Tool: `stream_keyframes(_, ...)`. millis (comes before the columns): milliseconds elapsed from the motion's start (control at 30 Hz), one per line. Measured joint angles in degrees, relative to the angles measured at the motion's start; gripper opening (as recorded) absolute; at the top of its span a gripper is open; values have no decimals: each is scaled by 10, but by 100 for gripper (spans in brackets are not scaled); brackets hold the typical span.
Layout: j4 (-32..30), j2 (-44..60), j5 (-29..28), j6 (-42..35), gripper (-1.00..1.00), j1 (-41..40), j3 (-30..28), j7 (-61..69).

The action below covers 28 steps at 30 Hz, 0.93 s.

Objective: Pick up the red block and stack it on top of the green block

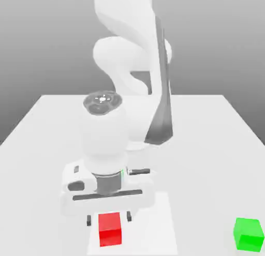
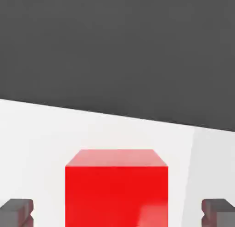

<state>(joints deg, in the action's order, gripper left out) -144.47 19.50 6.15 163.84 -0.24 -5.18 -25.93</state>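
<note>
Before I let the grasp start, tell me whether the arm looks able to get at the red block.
Probably yes: the gripper is open, its fingers apart around the red block, with nothing visible between.

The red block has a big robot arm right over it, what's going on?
A robot arm has its end effector open, with one finger on each side of the red block and a gap on both sides, so it isn't gripping it. The job is to stack the red block on the green block, which sits apart on the table, toward the exterior view's right. Nothing is stacked yet.
</note>
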Motion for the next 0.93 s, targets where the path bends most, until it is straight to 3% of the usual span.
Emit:
stream_keyframes(200, 0, 3, -1, 2, -100, -1, 1, -1)
stream_keyframes(367, -13, -86, -29, -73, -100, 11, -15, -21)
stream_keyframes(667, 69, -79, -83, -150, -100, 132, 113, 46)
stream_keyframes(767, 111, -20, -118, -134, -100, 179, 144, 60)
stream_keyframes(800, 121, 7, -131, -118, 100, 192, 145, 58)
stream_keyframes(933, 121, 7, -131, -118, 100, 192, 145, 58)
